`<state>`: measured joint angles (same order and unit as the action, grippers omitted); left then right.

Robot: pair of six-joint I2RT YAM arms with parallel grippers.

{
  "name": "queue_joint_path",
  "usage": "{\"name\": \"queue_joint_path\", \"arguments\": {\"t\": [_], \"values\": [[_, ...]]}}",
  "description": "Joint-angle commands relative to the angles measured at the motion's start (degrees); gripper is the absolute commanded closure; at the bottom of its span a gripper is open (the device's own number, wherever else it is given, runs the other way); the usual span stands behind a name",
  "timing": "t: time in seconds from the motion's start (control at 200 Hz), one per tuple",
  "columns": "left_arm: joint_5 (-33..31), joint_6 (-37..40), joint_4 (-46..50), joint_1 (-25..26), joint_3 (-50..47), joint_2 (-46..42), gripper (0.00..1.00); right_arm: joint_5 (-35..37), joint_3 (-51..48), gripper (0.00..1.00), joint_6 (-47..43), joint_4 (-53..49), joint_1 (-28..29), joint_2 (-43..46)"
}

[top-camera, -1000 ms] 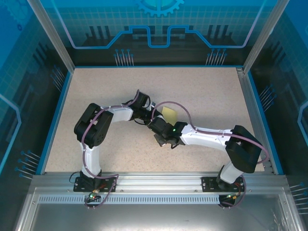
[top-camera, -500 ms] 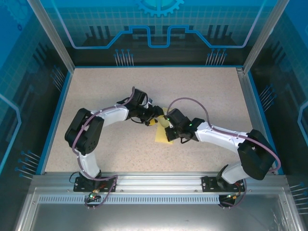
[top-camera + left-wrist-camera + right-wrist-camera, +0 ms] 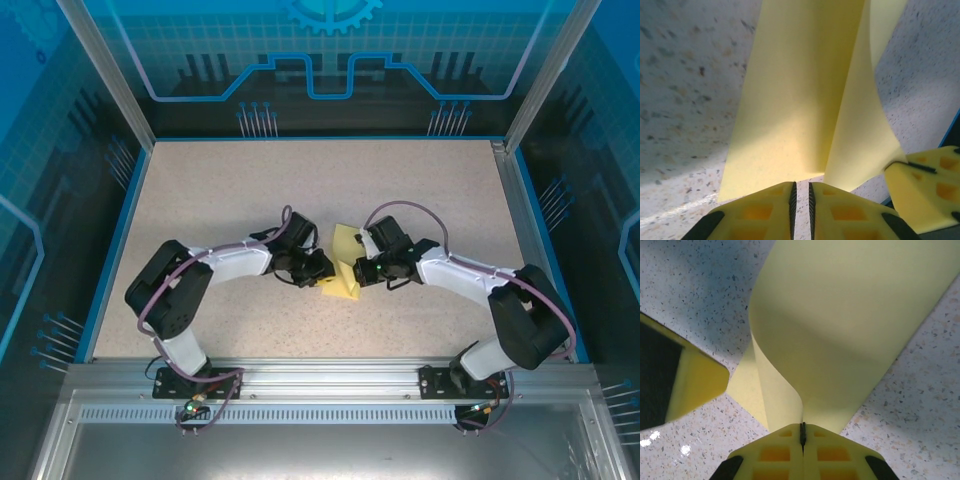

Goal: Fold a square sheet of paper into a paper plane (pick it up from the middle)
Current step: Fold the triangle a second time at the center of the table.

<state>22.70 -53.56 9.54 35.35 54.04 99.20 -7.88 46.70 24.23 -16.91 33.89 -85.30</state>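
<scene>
**Thin, plain yellow square sheet of paper** (image 3: 345, 245): it stands partly folded on the speckled beige surface (image 3: 420, 190), between my two arms.

**Right gripper** (image 3: 802, 432): clenched on the sheet's near edge. The paper curls up and away from its yellow fingertips.

**Left gripper** (image 3: 801, 195): its pads are almost together, with a thin slit between them. The tips sit at the sheet's lower edge. The paper rises directly ahead of them, with a crease just right of the slit. This gripper does not pinch the paper yet.

The grippers face each other across the sheet.
</scene>
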Motion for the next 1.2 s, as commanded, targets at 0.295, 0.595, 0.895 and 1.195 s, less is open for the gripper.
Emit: {"name": "queue_joint_path", "arguments": {"t": [0.295, 0.595, 0.895, 1.195], "values": [[-6.6, -0.3, 4.6, 2.6, 0.3, 4.9, 0.87, -3.2, 3.2, 1.0, -3.1, -1.3, -1.5, -4.9], [-14.9, 2.4, 12.7, 2.4, 1.4, 3.9, 0.88, -1.8, 7.6, 1.0, -5.3, -4.3, -1.7, -8.3], [-13.3, 3.7, 10.8, 2.3, 1.8, 3.5, 0.87, 0.3, 11.1, 1.0, -8.3, -7.6, -1.8, -12.8], [-13.2, 4.9, 11.7, 2.3, 2.7, 3.1, 0.87, 2.8, 13.6, 1.0, -9.9, -8.8, -1.7, -15.4]]}}
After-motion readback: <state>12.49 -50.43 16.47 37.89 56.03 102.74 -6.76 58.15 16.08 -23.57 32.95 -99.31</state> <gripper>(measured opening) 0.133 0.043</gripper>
